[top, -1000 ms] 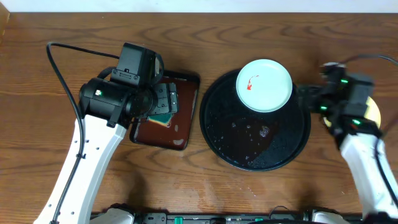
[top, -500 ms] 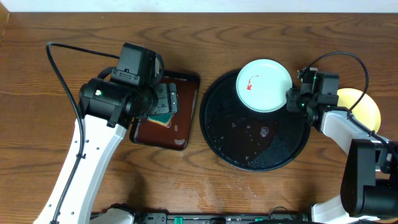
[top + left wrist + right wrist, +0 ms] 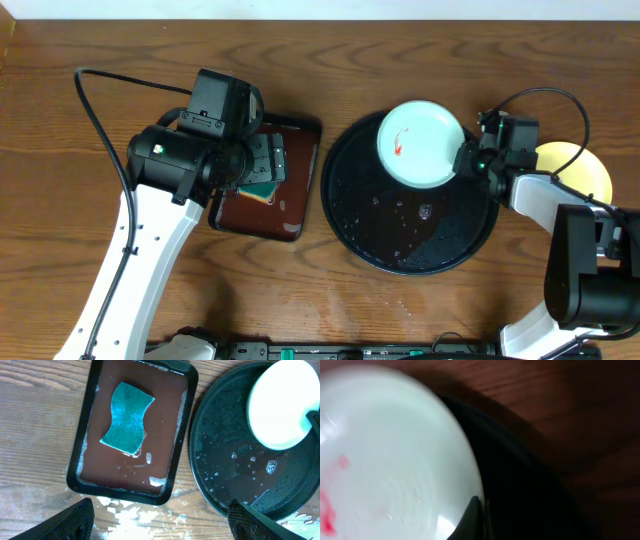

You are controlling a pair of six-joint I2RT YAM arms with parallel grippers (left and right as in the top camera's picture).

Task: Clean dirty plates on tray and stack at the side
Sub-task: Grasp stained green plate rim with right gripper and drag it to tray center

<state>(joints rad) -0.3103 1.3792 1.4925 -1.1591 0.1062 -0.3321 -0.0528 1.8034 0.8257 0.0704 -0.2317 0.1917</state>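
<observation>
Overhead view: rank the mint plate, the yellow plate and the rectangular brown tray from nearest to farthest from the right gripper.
1. mint plate: on the far side of the black tray, its rim pinched by the right gripper.
2. yellow plate: outside the black tray, to its right.
3. rectangular brown tray: far left, beyond the black tray.

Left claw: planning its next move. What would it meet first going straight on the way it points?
Probably the brown tray, at or near the green sponge; nothing else shows ahead of the left claw, though depth is unclear.
</observation>
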